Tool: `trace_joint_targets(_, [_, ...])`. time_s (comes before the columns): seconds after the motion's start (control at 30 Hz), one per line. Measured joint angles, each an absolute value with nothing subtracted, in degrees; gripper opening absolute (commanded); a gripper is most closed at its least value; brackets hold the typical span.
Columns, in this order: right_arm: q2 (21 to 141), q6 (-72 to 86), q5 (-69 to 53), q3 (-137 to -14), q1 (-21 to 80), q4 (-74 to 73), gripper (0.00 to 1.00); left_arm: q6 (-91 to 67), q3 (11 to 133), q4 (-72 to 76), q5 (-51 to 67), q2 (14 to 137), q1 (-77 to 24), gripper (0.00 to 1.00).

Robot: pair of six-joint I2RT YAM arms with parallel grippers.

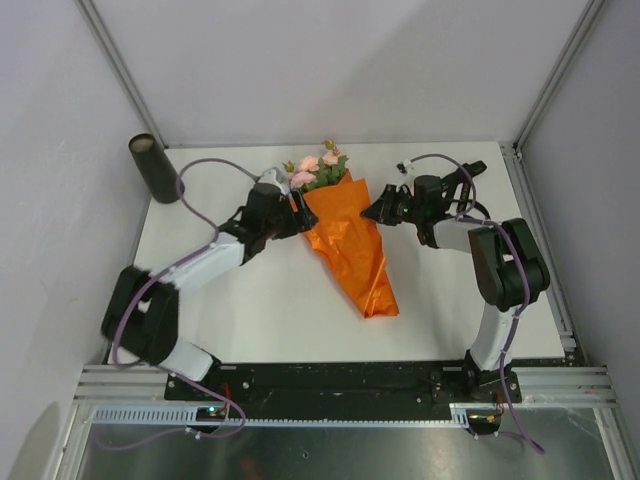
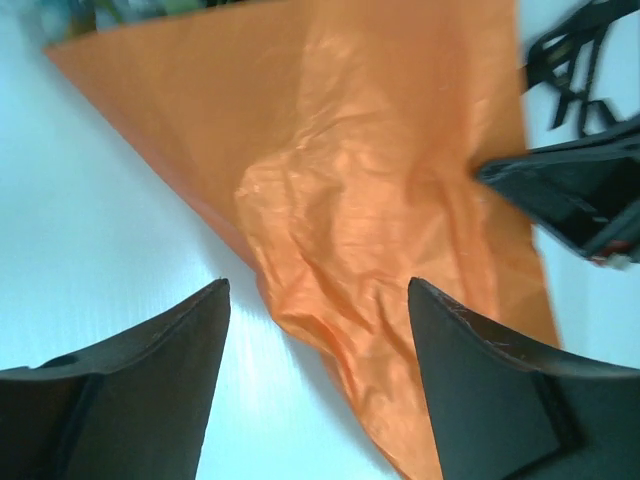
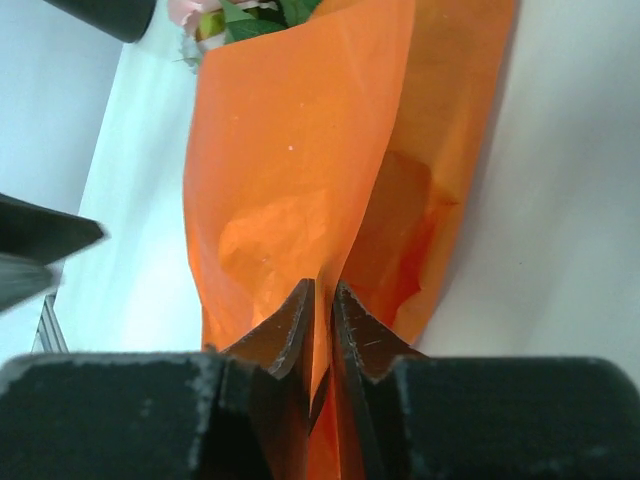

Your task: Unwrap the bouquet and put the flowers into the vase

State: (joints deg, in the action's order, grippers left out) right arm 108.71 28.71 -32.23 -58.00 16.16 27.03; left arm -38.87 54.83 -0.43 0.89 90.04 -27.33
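The bouquet (image 1: 352,245) lies on the white table, a cone of shiny orange paper with its tip toward the arms. The flowers (image 1: 316,170), pink blooms and green leaves, stick out of its far end; their stems are hidden by the paper. The vase (image 1: 155,168), a dark cylinder, stands at the far left corner. My left gripper (image 1: 302,214) is open at the cone's left edge, and crumpled paper (image 2: 340,230) lies between and beyond its fingers. On the cone's right side my right gripper (image 3: 322,292) is shut on a raised flap of the orange paper (image 3: 290,150).
A black ribbon-like strap (image 2: 570,70) lies on the table behind the right gripper. Grey walls close in the table at the back and both sides. The table's frame rail (image 1: 330,382) runs along the near edge by the arm bases.
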Motion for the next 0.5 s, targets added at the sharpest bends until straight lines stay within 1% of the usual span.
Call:
trace_joint_targets(0.07, [107.59, 28.38, -32.82, -58.0, 16.53, 25.93, 0.23, -37.71, 54.83, -3.46, 0.27, 84.23, -27.35, 0.88])
trace_joint_targets(0.1, [107.04, 28.29, -33.08, -58.0, 16.71, 25.45, 0.26, -37.08, 54.83, -4.89, 0.14, 80.9, -27.33, 0.94])
trace_joint_targets(0.17, [105.49, 28.05, -33.87, -58.0, 17.41, 24.25, 0.32, -35.9, 54.83, -7.38, 0.23, 74.46, -27.33, 0.98])
trace_joint_targets(0.33, [101.8, 27.27, -35.59, -57.98, 20.27, 22.46, 0.45, -32.36, 54.81, -14.09, 0.58, 62.43, -27.22, 1.0])
trace_joint_targets(0.4, [100.31, 26.92, -36.07, -57.98, 21.76, 21.56, 0.49, -30.41, 54.61, -17.76, -0.01, 58.19, -27.22, 1.0])
trace_joint_targets(0.5, [98.48, 26.41, -36.32, -57.98, 24.01, 19.97, 0.52, -27.31, 53.56, -22.52, -1.96, 51.94, -27.18, 1.0])
